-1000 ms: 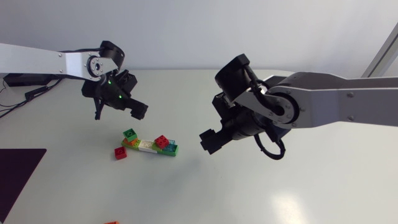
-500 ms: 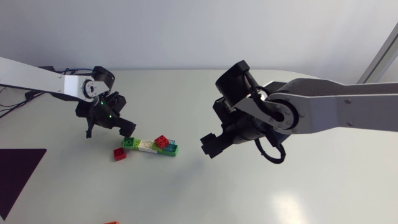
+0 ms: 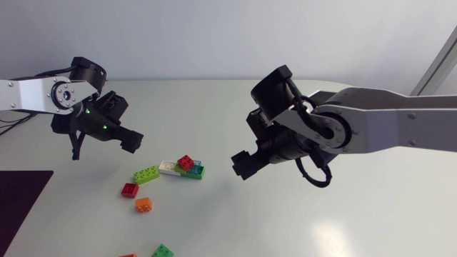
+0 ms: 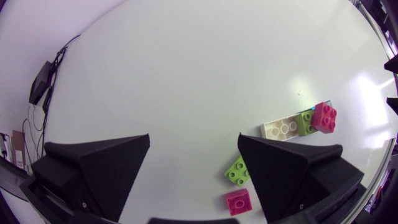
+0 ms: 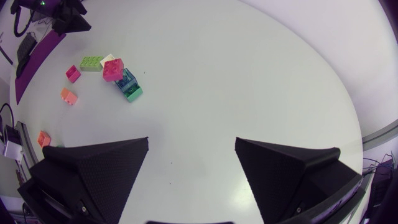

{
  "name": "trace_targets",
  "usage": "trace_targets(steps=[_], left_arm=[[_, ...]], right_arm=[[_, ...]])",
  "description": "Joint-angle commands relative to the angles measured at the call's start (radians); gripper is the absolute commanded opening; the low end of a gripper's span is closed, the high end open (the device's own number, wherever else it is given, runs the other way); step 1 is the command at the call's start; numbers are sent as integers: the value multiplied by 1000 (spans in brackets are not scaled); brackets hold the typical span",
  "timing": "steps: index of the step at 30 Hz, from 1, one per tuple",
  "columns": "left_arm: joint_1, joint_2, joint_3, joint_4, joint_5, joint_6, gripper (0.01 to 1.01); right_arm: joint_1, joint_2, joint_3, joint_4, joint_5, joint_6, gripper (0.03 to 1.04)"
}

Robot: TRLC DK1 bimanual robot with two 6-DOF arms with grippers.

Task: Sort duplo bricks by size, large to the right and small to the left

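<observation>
A cluster of bricks lies mid-table: a white brick (image 3: 168,167), a red brick (image 3: 186,162) stacked on a green one (image 3: 193,172), and a lime long brick (image 3: 146,174) beside them. Loose small bricks sit nearer the front: red (image 3: 129,189), orange (image 3: 143,204) and green (image 3: 162,250). My left gripper (image 3: 104,145) hovers open, left of and behind the cluster. In the left wrist view the lime brick (image 4: 237,169) and small red brick (image 4: 239,201) lie beside one finger of the empty left gripper (image 4: 194,180). My right gripper (image 3: 246,148) hangs open to the right of the cluster, holding nothing (image 5: 191,180).
A dark purple mat (image 3: 20,194) lies at the table's left front edge. Another orange brick (image 3: 128,255) sits at the front edge. My left gripper (image 5: 68,18) shows far beyond the bricks in the right wrist view.
My left gripper has swung leftward, away from the bricks. The pile has spread: the lime, small red, orange and green bricks now lie apart, toward the front. The right arm has barely moved.
</observation>
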Motion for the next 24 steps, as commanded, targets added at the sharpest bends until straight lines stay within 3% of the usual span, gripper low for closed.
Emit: trace_targets(steps=[1,4,8,15,24], left_arm=[[-22,-15,5,-45,6,1,985],[-56,-88,-67,-80,6,22,985],[-100,-149,-183,-115,30,219,987],[-93,-130,-217,-187,33,550,970],[-114,106,-27,-186,33,575,970]], right_arm=[[10,-11,-32,1,-1,14,1005],[8,-17,-41,2,-1,11,1005],[7,-17,-49,7,-1,11,1005],[7,-20,-58,9,0,10,1005],[-10,4,-56,12,0,-3,1005]])
